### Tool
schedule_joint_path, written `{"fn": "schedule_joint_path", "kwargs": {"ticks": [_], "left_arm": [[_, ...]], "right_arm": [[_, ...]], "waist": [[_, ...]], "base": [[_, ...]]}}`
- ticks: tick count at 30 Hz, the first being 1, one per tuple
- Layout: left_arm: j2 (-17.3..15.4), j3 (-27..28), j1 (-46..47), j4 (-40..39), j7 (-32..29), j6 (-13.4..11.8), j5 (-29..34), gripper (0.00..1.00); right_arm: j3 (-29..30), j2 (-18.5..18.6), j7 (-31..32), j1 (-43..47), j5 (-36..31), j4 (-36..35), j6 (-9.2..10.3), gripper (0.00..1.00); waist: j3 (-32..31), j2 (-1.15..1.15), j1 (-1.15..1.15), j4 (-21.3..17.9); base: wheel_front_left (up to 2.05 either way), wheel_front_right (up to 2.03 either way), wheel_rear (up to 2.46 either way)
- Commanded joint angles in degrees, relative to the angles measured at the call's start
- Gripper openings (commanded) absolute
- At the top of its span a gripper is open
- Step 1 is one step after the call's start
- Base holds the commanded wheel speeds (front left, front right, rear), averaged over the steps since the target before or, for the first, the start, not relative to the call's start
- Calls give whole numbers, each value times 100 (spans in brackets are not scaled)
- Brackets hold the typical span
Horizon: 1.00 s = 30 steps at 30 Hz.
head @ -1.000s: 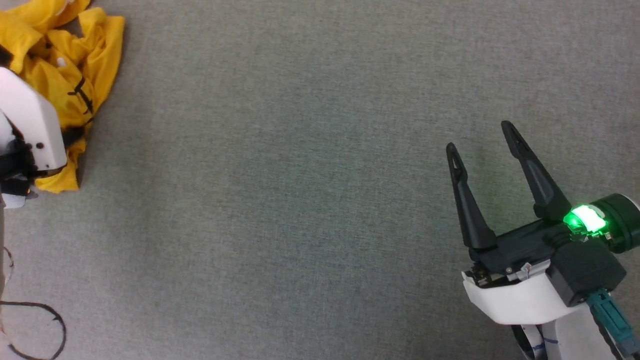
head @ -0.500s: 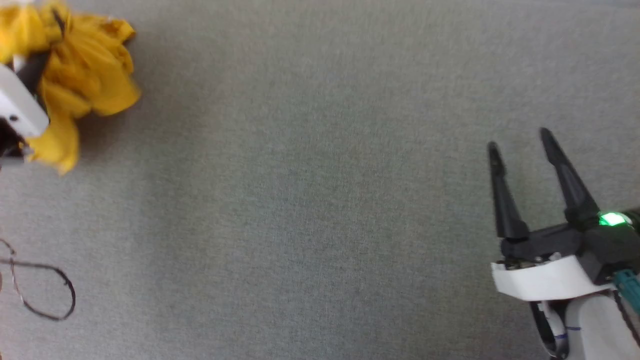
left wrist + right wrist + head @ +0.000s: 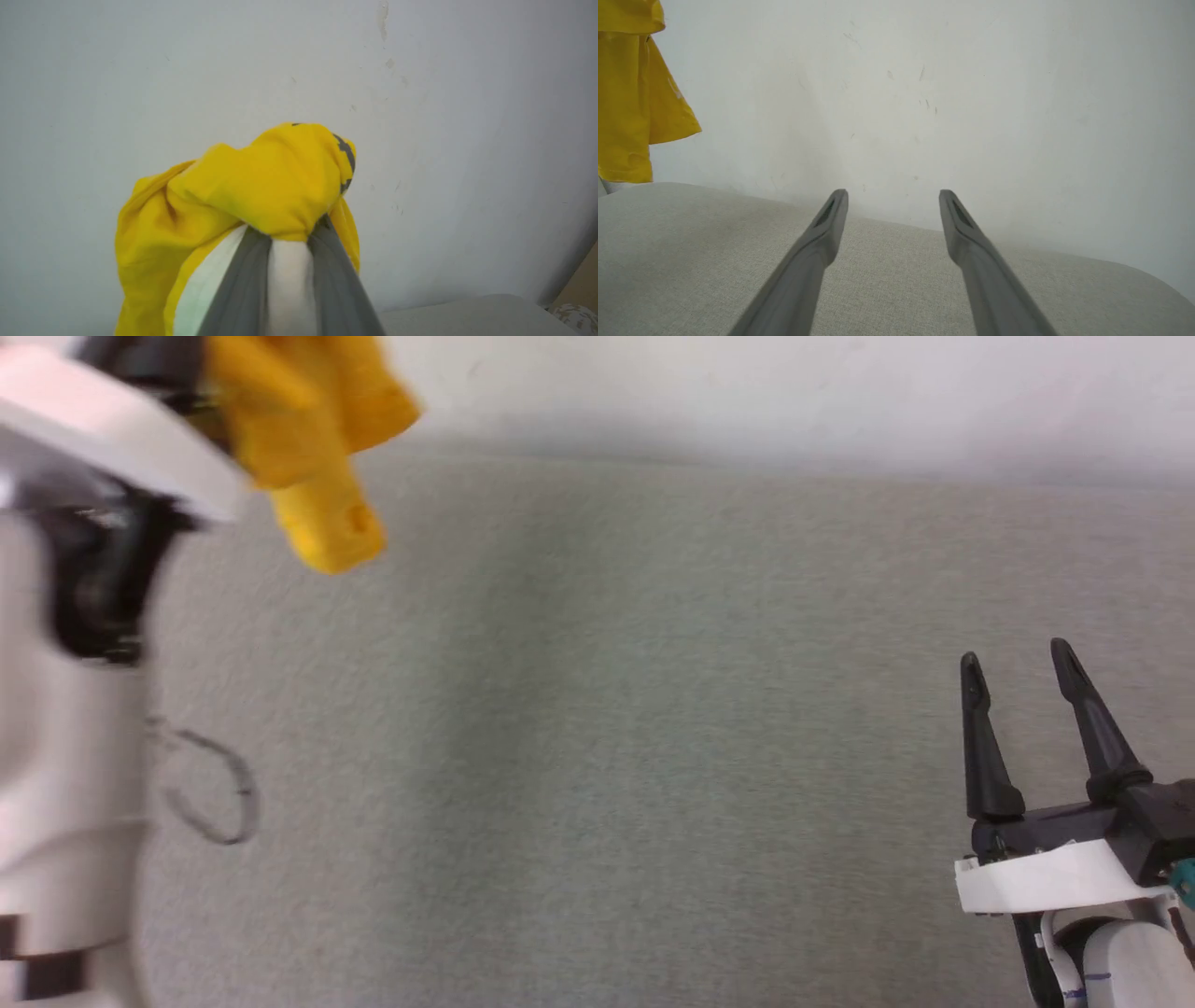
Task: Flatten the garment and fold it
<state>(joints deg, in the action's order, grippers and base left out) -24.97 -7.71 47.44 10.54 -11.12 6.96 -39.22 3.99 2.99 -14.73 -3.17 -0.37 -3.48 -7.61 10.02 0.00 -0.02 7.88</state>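
The garment [image 3: 261, 186] is a bright yellow bunch with a white patch and a dark striped mark. My left gripper [image 3: 289, 233] is shut on it, and the fabric bulges over the fingertips and hides them. In the head view the garment [image 3: 299, 439] hangs in the air at the upper left beside my raised left arm [image 3: 65, 709], above the grey surface. The right wrist view shows a hanging yellow part of the garment [image 3: 626, 93] at its left edge. My right gripper [image 3: 1016, 653] stands open and empty at the lower right, well apart from the garment, its fingers [image 3: 822, 233] spread over the surface.
A grey fabric-covered surface [image 3: 597, 756] runs up to a white wall [image 3: 747, 392] at the back. A thin dark cord loop [image 3: 215, 793] lies on the surface at the left. A brown cardboard-like edge [image 3: 579, 298] shows at the lower right of the left wrist view.
My left gripper has shut on the garment and lifted it off the surface. The head camera has tilted up, bringing the wall into view. The right gripper stays open.
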Motion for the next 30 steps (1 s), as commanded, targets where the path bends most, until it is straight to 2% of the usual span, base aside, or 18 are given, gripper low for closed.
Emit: {"fn": "schedule_joint_path", "kwargs": {"ticks": [1,6,11,17,21,22,23,30], "left_arm": [[266,-118,12,-202,114,-56,-9,0],[968,-785,-301,-652,289,-179,209,0],[1627,-2036,-1134,-193,150,-79,363,0],[1977,-3141,-2067,1000,249,-17,550,0],[2052,-3601,-2255,1565,391,8,712,0],[2066,-3669,-2265,1660,437,13,723,95],[2079,-3706,-2263,1743,487,16,716,100],[2074,-3722,-1979,1758,994,32,750,100]], "right_arm": [[-13,-10,-27,53,35,14,12,100],[4,-11,-27,80,57,-35,12,100],[-19,-11,-27,80,55,22,12,100],[-105,-11,-27,27,87,264,12,100],[-210,-11,-27,26,198,461,12,100],[-232,-11,-27,16,181,502,12,100],[-246,-11,-27,7,180,537,12,100],[-246,-11,-27,88,126,727,12,100]], "waist": [[-378,0,2,-479],[-389,0,2,-930],[-314,0,2,-1412],[-159,0,2,-1928],[-50,0,2,-2031],[-43,0,2,-2035],[-44,0,2,-2030],[-288,0,2,-1743]], "base": [[0,0,0],[0,0,0],[0,0,0],[0,0,0],[0,0,0],[0,0,0],[0,0,0],[0,0,0]]}}
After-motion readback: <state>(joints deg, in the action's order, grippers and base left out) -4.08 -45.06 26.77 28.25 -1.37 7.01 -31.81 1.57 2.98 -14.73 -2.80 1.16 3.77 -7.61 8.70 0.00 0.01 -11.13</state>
